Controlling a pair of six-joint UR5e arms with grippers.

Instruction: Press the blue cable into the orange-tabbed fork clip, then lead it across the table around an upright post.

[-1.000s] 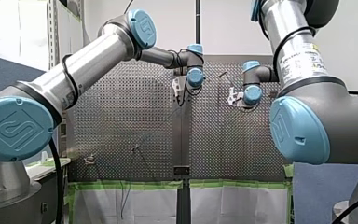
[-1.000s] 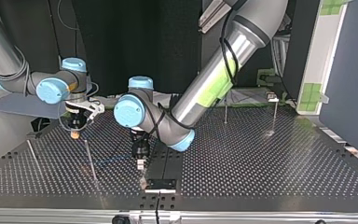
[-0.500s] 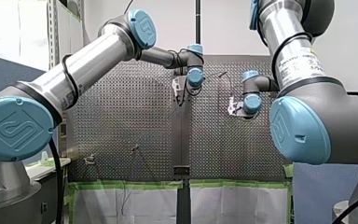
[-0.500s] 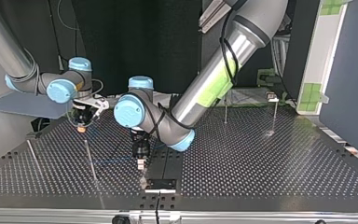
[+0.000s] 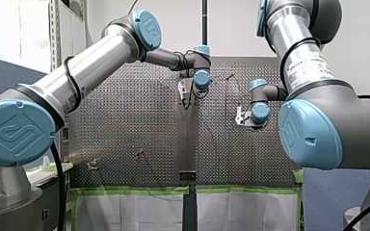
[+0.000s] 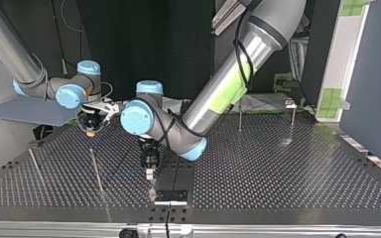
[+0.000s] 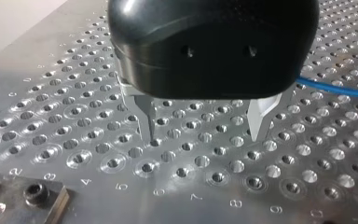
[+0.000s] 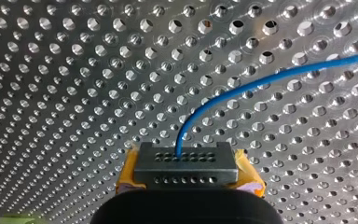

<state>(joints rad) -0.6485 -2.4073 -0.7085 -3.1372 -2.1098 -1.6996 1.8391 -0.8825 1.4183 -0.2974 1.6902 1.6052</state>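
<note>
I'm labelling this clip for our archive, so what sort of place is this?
Probably a robotics lab test bench: my left arm and my right arm work over a perforated metal table with upright posts and a blue cable.

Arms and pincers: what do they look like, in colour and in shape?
The left arm and the right arm are silver tubes with grey joints and blue caps, wrapped by black cables. The left pincer is black with metal fingers; the right pincer has yellow pads.

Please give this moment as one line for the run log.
left gripper: open, empty, over table | right gripper: shut on blue cable
</note>
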